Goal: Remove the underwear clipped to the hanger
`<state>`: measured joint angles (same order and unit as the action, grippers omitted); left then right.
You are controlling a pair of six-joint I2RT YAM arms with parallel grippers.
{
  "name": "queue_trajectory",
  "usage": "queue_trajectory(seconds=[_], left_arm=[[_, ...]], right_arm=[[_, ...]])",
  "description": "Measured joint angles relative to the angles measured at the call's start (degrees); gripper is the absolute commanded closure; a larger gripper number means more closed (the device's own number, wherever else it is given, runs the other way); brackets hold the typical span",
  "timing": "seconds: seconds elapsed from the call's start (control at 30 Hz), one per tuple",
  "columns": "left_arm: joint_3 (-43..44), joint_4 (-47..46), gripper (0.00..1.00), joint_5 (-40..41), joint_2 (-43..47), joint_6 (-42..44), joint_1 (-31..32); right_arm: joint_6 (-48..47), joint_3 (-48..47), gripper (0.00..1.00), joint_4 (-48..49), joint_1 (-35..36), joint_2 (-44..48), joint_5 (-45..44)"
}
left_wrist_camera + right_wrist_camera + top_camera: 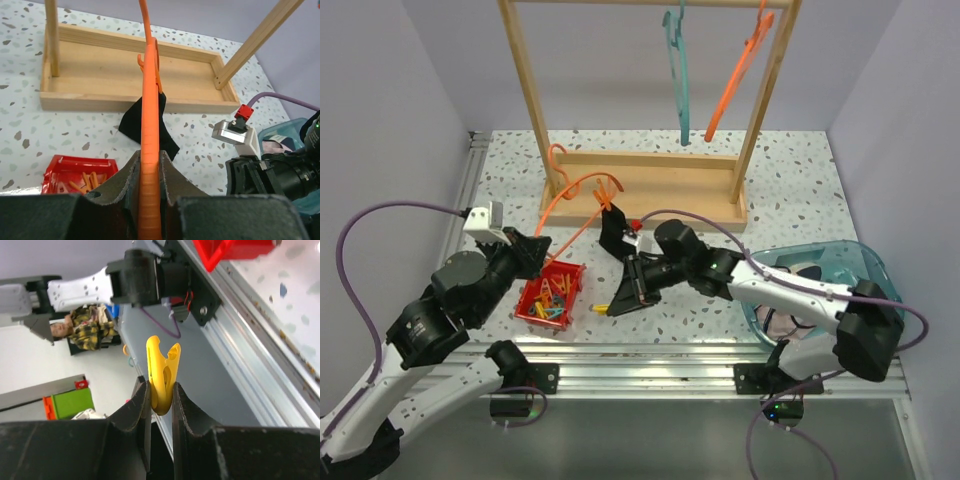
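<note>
Nearest the lens in the right wrist view, the right claw [161, 386] is pinched narrow on a yellow clothes peg [162, 365], just right of the red bin [576, 290] of loose pegs. At the bin's left edge, the left claw [150, 160] is clamped on the bar of an orange hanger [149, 100].

The black briefs [131, 125] hang limp from that hanger, just beyond the bin and apparently pinned by an orange peg [158, 80]. No other garment shows on it. Well to the right of the bin, a teal basket [865, 262] holds some pale fabric, too small to identify.

The briefs look light, soft and floppy. They will likely sag and fold when pulled rather than keep any shape, and could snag if tugged against a closed peg. The safer hold is probably on the peg's tail, squeezing it open, or on the fabric edge right under it. The right claw would first need to drop its yellow peg.

The surface [800, 190] is white with coloured speckles and has an aluminium rail on the bin's near side. Beyond the bin stands a wooden rack [650, 185] carrying a teal hanger [676, 70] and another orange one [735, 80]. Plain pale walls close in three sides.
</note>
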<state>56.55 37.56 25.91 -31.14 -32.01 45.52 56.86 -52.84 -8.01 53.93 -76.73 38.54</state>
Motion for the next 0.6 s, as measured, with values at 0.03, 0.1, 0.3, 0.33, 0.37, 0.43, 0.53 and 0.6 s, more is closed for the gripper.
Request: queue_trajectory(seconds=[0.03, 0.1, 0.3, 0.33, 0.37, 0.43, 0.53, 0.6], left_arm=[[0.00, 0.92, 1.00, 0.70, 0.11, -0.02, 0.00], [0.00, 2.32, 1.00, 1.81, 0.13, -0.11, 0.00], [0.00, 4.42, 1.00, 4.37, 0.68, -0.13, 0.00], [0.02, 4.61, 1.00, 4.68, 0.81, -0.11, 0.00], [0.04, 4.74, 1.00, 4.92, 0.94, -0.09, 0.00], [0.22, 5.05, 1.00, 5.14, 1.01, -0.07, 0.00], [0.24, 5.18, 1.00, 5.29, 1.01, 0.02, 0.00], [0.24, 5.35, 1.00, 5.31, 1.05, 0.11, 0.00]], right_arm=[[0.00, -1.57, 1.00, 0.63, 0.94, -2.45, -1.05], [0.04, -4.61, 1.00, 2.05, 2.82, -6.99, -3.65], [1.68, -15.04, 0.94, 5.14, 8.00, -18.82, -12.68], [2.25, -16.09, 0.87, 5.55, 8.74, -20.24, -14.67], [2.69, -16.92, 0.78, 6.03, 9.44, -21.46, -16.44], [3.82, -17.90, 0.63, 6.80, 10.75, -23.39, -19.96], [5.14, -18.29, 0.47, 8.87, 12.13, -25.70, -23.63], [5.73, -18.51, 0.32, 10.27, 12.55, -26.93, -25.62]])
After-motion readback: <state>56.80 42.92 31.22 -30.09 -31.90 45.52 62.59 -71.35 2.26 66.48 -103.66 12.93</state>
